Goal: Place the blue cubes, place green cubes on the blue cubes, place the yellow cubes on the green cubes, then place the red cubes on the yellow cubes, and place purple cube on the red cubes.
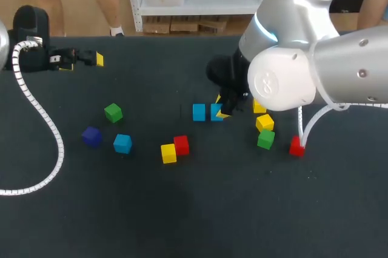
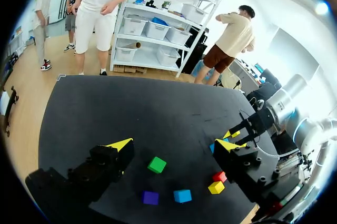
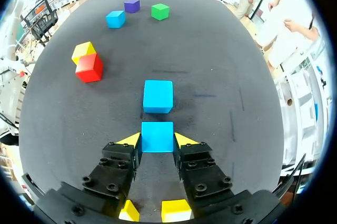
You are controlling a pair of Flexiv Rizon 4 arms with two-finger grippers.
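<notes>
The dark surface (image 1: 182, 209) carries scattered cubes. The left hand (image 2: 175, 145) hangs wide and empty at the far left. The purple cube (image 1: 91, 136), green cube (image 1: 113, 112) and lone blue cube (image 1: 122, 143) lie left. At the middle, the yellow cube (image 1: 168, 153) touches the red cube (image 1: 181, 145). The right hand (image 3: 157, 141) clamps the held blue cube (image 3: 157, 135), just beside the blue twin (image 3: 158, 96).

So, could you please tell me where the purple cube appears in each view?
Head view: purple cube at left, beside the lone blue cube.
Left wrist view: purple cube beside that blue cube.
Right wrist view: purple cube between it and a green cube.
Shared landmark: that blue cube.
</notes>
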